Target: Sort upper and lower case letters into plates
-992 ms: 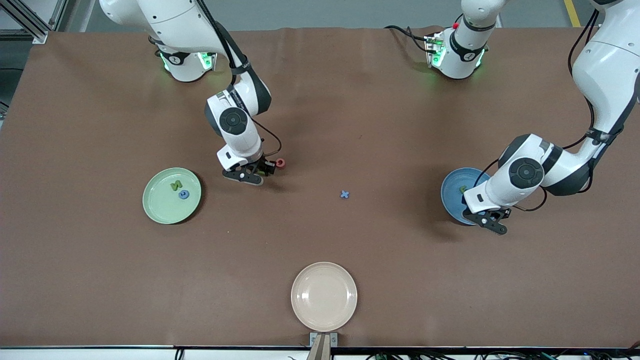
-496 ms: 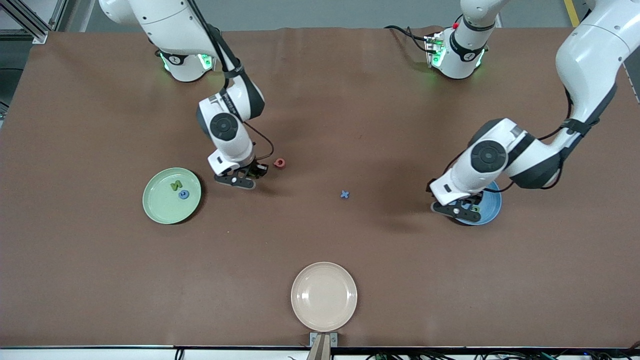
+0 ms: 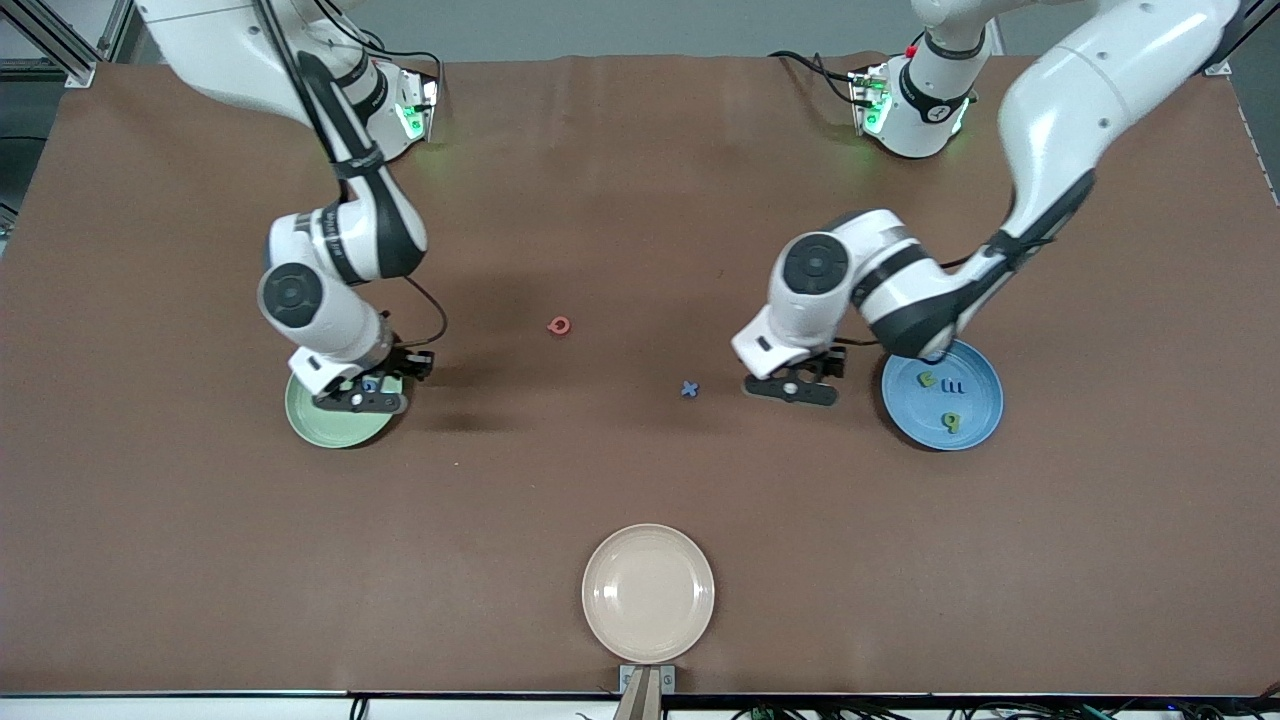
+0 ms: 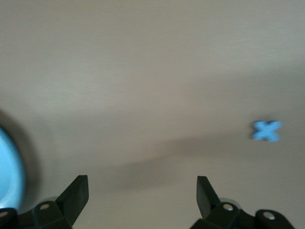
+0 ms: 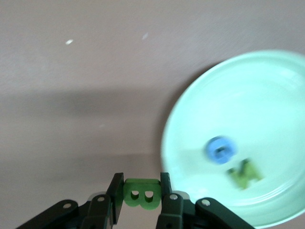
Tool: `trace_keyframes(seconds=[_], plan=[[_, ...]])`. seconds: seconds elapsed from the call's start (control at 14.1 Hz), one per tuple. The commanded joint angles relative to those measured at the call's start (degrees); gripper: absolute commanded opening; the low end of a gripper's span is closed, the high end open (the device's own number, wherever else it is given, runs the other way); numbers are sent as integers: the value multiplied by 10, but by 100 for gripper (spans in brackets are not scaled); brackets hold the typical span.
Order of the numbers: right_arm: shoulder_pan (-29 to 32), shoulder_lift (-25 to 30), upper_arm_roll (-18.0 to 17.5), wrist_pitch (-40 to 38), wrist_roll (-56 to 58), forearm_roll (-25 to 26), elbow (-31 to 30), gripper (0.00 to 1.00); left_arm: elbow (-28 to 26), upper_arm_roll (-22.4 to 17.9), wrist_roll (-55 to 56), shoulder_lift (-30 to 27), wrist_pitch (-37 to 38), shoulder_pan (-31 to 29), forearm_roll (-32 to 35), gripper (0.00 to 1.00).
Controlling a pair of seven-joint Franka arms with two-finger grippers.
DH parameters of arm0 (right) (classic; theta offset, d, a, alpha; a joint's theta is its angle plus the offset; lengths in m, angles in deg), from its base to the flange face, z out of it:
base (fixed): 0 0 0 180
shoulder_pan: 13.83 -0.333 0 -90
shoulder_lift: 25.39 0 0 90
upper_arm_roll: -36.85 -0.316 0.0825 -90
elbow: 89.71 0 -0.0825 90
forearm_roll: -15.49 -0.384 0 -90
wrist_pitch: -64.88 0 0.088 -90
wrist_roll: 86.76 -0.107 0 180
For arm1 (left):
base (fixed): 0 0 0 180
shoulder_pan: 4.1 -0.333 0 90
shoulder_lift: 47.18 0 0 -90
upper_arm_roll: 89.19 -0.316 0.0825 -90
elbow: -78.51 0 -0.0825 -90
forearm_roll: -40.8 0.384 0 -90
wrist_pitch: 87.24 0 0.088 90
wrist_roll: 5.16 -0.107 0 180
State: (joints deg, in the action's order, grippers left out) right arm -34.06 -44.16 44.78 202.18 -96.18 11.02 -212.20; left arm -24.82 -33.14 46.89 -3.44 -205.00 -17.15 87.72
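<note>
My right gripper (image 3: 362, 396) hangs over the pale green plate (image 3: 325, 425), at the rim nearest the table's middle, shut on a green letter B (image 5: 141, 194). In the right wrist view the gripper (image 5: 141, 183) pinches the B beside the plate (image 5: 267, 95), which holds a blue round letter (image 5: 220, 149) and a green N (image 5: 244, 173). My left gripper (image 3: 795, 386) is open and empty over the table, between a blue x (image 3: 689, 389) and the blue plate (image 3: 978, 398). The left wrist view shows the spread gripper (image 4: 143, 183), the x (image 4: 267, 130) and the plate's edge (image 4: 9, 171). Three letters lie in the blue plate.
A red round letter (image 3: 559, 325) lies on the brown table near its middle, farther from the front camera than the x. A cream-beige plate (image 3: 648, 592) sits at the table's front edge with nothing in it.
My right gripper swung from beside the red letter to over the green plate, carrying the B. My left gripper opened and moved off the blue plate toward the x.
</note>
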Motion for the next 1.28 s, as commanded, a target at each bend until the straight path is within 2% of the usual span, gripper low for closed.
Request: trace_keyframes(seconds=[0.0, 0.14, 0.28, 0.5, 0.71, 0.78, 0.85, 0.99, 1.13, 1.2], plan=[[59, 2, -11, 12, 87, 6, -5, 1, 72, -80, 21, 15, 2, 116, -55, 100], [98, -6, -11, 37, 156, 6, -7, 1, 97, -136, 32, 19, -20, 186, -92, 100], [120, -18, -11, 56, 194, 6, -6, 1, 110, -176, 35, 23, -61, 228, -114, 100], [137, -52, -12, 104, 225, 5, -6, 2, 116, -191, 38, 41, -107, 243, -125, 100], [145, -65, -12, 115, 233, 5, -6, 3, 118, -196, 24, 51, -128, 243, -118, 99], [145, -65, -12, 114, 233, 5, -5, 21, 118, -199, 13, 52, -137, 243, -116, 96], [145, -65, -12, 114, 233, 3, -5, 99, 118, -203, 6, 54, -146, 243, -111, 91], [143, -64, -12, 109, 229, 3, -4, 100, 118, -208, -2, 57, -161, 248, -109, 82], [138, -56, -14, 98, 227, -1, 1, 100, 118, -219, -11, 61, -164, 251, -110, 81], [134, -46, -16, 63, 220, -3, 11, 100, 119, -220, -12, 64, -175, 254, -110, 81]])
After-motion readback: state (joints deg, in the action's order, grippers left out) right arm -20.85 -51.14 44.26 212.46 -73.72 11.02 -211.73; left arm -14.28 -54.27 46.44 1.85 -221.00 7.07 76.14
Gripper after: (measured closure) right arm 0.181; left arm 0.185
